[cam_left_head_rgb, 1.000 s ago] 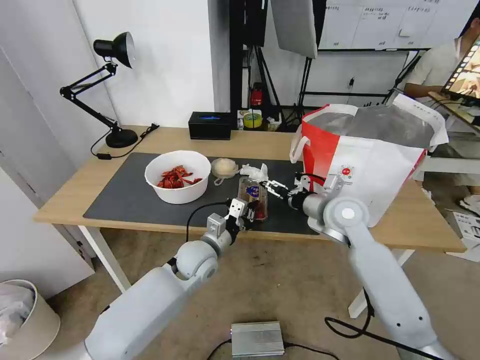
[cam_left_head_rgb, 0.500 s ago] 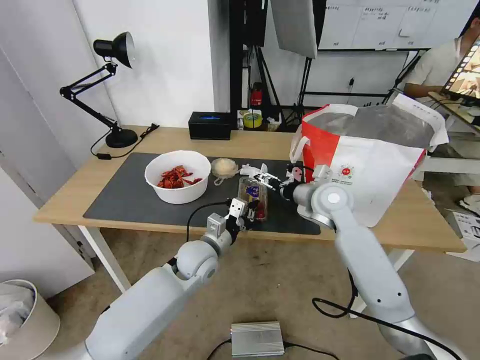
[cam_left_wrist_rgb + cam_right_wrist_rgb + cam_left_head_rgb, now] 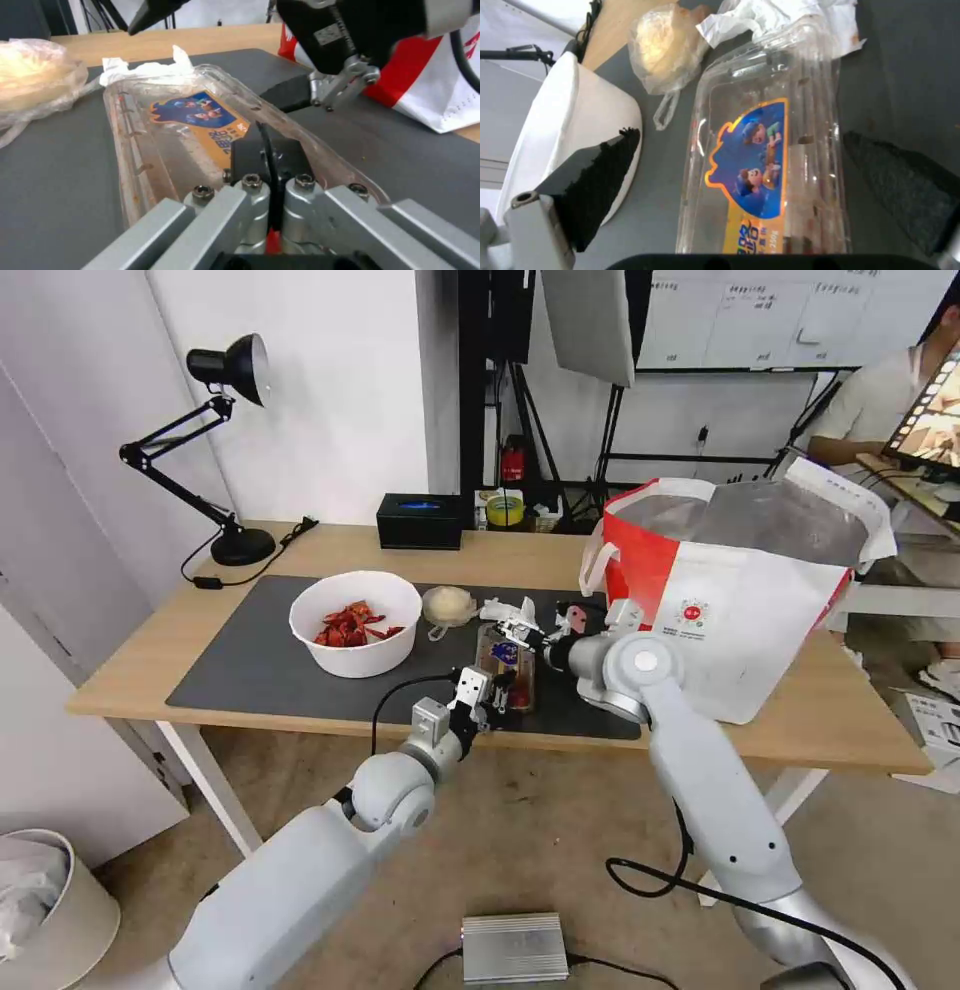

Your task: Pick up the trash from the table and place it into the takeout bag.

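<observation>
On the table (image 3: 860, 735), right of both grippers: takeout bag (image 3: 740, 600), upright, mouth open. Dark mat (image 3: 250, 670) carries white bowl (image 3: 355, 622) of red shell scraps, left of the fingers. Clear hinged tray (image 3: 770, 150) lies between them; left gripper (image 3: 270, 157) clamped on its near rim, right gripper (image 3: 760, 180) over its far end, fingers apart. Clear plastic bag with pale contents and tissue wad (image 3: 145, 69) sit just beyond the tray.
</observation>
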